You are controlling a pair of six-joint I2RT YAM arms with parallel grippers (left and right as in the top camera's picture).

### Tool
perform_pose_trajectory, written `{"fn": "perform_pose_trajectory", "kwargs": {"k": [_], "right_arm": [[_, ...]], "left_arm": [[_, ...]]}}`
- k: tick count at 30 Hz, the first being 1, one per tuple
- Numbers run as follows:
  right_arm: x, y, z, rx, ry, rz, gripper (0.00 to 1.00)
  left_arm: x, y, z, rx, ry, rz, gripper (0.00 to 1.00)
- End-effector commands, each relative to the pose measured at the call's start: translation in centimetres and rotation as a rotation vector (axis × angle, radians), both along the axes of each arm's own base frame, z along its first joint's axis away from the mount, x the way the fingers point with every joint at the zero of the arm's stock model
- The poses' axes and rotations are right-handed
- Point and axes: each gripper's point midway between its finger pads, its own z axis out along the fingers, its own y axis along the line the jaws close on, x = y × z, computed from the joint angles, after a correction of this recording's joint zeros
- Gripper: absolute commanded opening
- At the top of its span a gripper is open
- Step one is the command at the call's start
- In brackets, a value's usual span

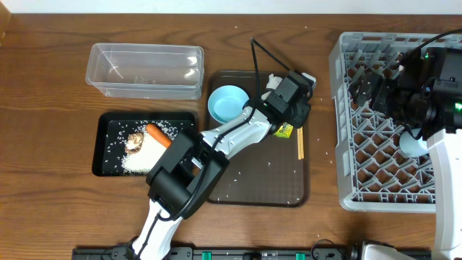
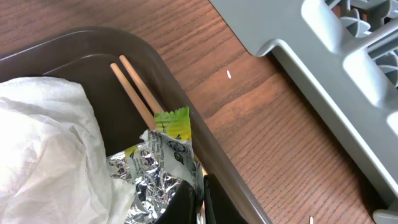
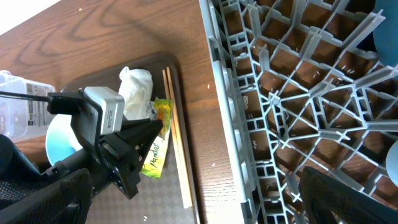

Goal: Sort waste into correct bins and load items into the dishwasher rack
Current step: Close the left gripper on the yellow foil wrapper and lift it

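**A:** How far along is the sorting?

**B:** Partway, I'd judge. The rice [image 1: 141, 160], brown lump [image 1: 135, 143] and carrot [image 1: 157, 134] lie in the black tray [image 1: 105, 165], toward the counter's front-left. The clear tub [image 1: 144, 91] behind it seems to hold only specks, though glare makes that uncertain. One light-blue cup [image 1: 413, 144] sits in the dishwasher rack [image 1: 375, 170] at the right edge.

**A:** What's left?

**B:** The snack wrapper [image 2: 163, 152], crumpled paper [image 2: 43, 137], chopsticks [image 2: 137, 87] and a round blue dish [image 1: 229, 103] are all on the brown tray [image 1: 253, 184] mid-counter. The left pincer [image 2: 199, 193] is pressed together on the wrapper's foil end, by that tray's right rim.

**A:** The other arm?

**B:** The right pincer [image 1: 365, 85] is spread wide with nothing in it, above the rack's far-left part.

**A:** Anything in the way?

**B:** The wrapper overlaps the chopsticks and touches the paper, so lifting it could drag either. The left arm also spans the brown tray beside the dish, and stray grains dot the tray floor.
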Motion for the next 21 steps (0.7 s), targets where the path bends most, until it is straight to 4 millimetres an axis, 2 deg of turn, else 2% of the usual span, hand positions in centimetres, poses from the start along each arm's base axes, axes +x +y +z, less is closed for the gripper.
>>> {"fn": "perform_pose_trajectory", "kwargs": {"k": [1,4,7,13,16,18,21], "right_arm": [[0.3,0.0,0.5,-0.004,-0.011,-0.007,0.99],[0.3,0.0,0.5,-0.004,-0.011,-0.007,0.99],[0.2,0.0,0.5,-0.003,-0.011,-0.007,0.99],[0.2,0.0,0.5,-0.004,-0.011,-0.007,0.99],[0.2,0.0,0.5,-0.004,-0.011,-0.007,0.99],[0.2,0.0,0.5,-0.003,-0.011,-0.007,0.99],[0.2,0.0,0.5,-0.004,-0.011,-0.007,0.99]], "left_arm": [[-0.1,0.0,0.0,0.007,-0.006,-0.001,0.06],[0.1,-0.1,1.8,-0.04,-0.003,0.036,0.06],[0.2,-0.2,4.8,-0.087,-0.028,0.053,0.06],[-0.1,0.5,12.9,-0.186,-0.122,0.059,0.06],[0.1,1.8,17.1,-0.236,-0.177,0.078,0.06],[0.4,3.6,19.6,-0.258,-0.207,0.107,0.06],[1.4,6.9,21.6,-0.27,-0.214,0.174,0.06]]}}
